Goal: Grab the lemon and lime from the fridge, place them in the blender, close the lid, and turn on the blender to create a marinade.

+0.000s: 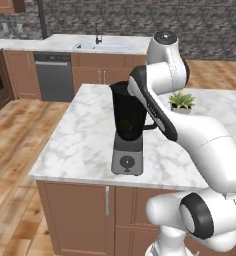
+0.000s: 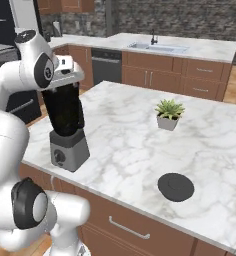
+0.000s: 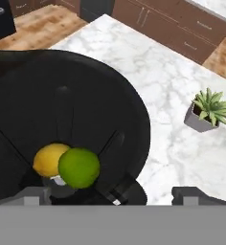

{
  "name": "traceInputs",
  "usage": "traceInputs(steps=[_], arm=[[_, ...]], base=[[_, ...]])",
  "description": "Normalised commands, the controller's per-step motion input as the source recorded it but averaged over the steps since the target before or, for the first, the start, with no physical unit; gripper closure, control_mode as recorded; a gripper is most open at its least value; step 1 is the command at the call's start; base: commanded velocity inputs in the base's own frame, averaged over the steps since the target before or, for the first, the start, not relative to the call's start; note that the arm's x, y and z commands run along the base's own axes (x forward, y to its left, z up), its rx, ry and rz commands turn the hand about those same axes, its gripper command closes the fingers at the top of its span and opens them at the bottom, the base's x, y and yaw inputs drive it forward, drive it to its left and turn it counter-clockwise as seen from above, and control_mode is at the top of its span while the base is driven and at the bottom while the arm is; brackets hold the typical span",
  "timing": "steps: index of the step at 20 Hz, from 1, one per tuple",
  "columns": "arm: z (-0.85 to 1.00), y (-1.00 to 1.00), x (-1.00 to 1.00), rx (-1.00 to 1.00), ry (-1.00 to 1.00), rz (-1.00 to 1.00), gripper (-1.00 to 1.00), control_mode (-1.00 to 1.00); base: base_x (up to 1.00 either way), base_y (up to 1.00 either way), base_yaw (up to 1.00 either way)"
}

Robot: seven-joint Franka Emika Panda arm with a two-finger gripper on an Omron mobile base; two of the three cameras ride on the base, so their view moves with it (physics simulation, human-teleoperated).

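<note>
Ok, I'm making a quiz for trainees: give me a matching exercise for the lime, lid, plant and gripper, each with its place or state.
Things:
1. lime
2. lid
3. plant
4. gripper

Places or states:
A. flat on the counter, off the blender
B. open, above the jar
C. inside the jar, beside the lemon
D. upright in a grey pot

Pairs: 1-C, 2-A, 3-D, 4-B
</note>
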Motion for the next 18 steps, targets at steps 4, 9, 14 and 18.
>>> traceInputs(steps=[4,9,14,18], arm=[[0.00,-1.00,-0.80,0.17,-0.06,-0.14,-1.00,-1.00],[0.00,-1.00,-0.69,0.12,0.00,-0.21,-1.00,-1.00],[0.17,-0.60,-0.47,0.07,-0.07,-0.17,-1.00,-1.00],[0.06,-0.41,-0.25,0.05,-0.04,-0.10,-1.00,-1.00]], base=[[0.00,0.00,0.00],[0.00,0.00,0.00],[0.00,0.00,0.00],[0.00,0.00,0.00]])
